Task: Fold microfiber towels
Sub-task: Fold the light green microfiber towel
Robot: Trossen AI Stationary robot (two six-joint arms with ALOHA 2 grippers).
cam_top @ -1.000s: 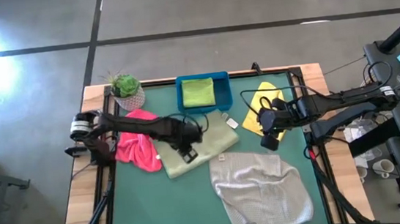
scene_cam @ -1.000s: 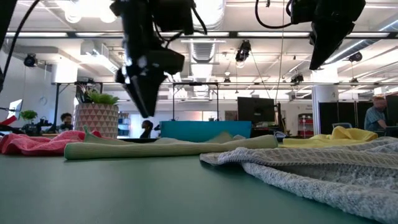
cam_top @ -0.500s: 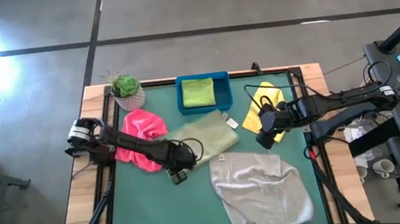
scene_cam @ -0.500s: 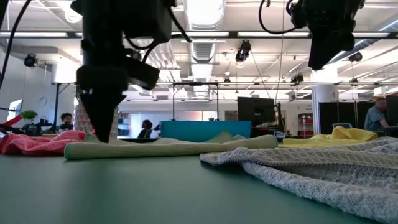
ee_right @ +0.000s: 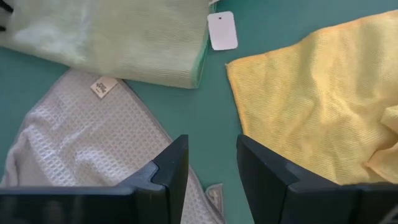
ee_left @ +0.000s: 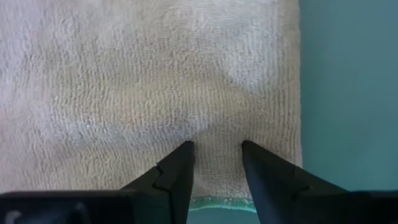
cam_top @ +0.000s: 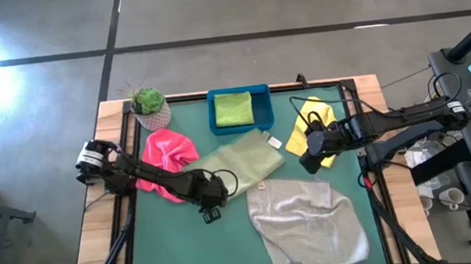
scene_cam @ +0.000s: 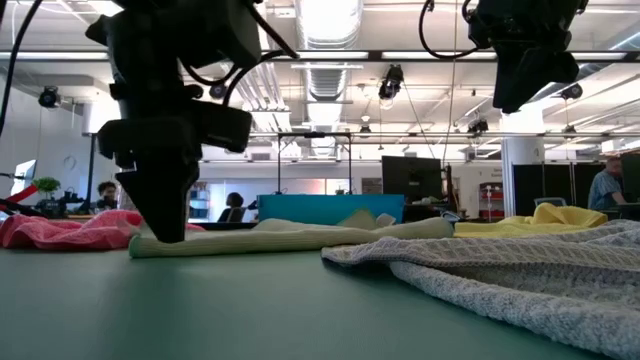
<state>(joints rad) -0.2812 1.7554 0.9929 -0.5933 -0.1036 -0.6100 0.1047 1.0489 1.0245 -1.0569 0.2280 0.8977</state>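
Note:
The olive green towel [cam_top: 243, 162] lies folded on the green table, also seen in the low view [scene_cam: 300, 236]. My left gripper [cam_top: 211, 211] stands open on its near left corner [ee_left: 267, 180]. My right gripper [cam_top: 308, 161] hangs open and empty above the table [ee_right: 211, 146], between the yellow towel [cam_top: 317, 120] and the olive one, high in the low view [scene_cam: 520, 95]. The hot pink towel [cam_top: 165, 160] lies crumpled at the left. The light grey towel [cam_top: 309, 220] lies rumpled at the near right. The lime green towel [cam_top: 233, 109] lies folded in the blue tray. My left gripper comes from above, pointing down, and sets both fingertips [ee_left: 183, 152] on the top of the olive towel a little in from its near left corner. The cloth between the tips [ee_left: 214, 134] puckers slightly. The towel lies flat on the table.
A blue tray [cam_top: 213, 112] stands at the far edge, with a small potted plant [cam_top: 148, 106] at the far left corner. A white tag [ee_right: 222, 31] lies by the olive towel. Bare green table [cam_top: 168, 242] shows at the near left.
My left gripper has gone from over the olive towel's middle toward the table's near left and come down onto the towel's near left corner. In the low view the towel's left end has shifted a little toward the right.

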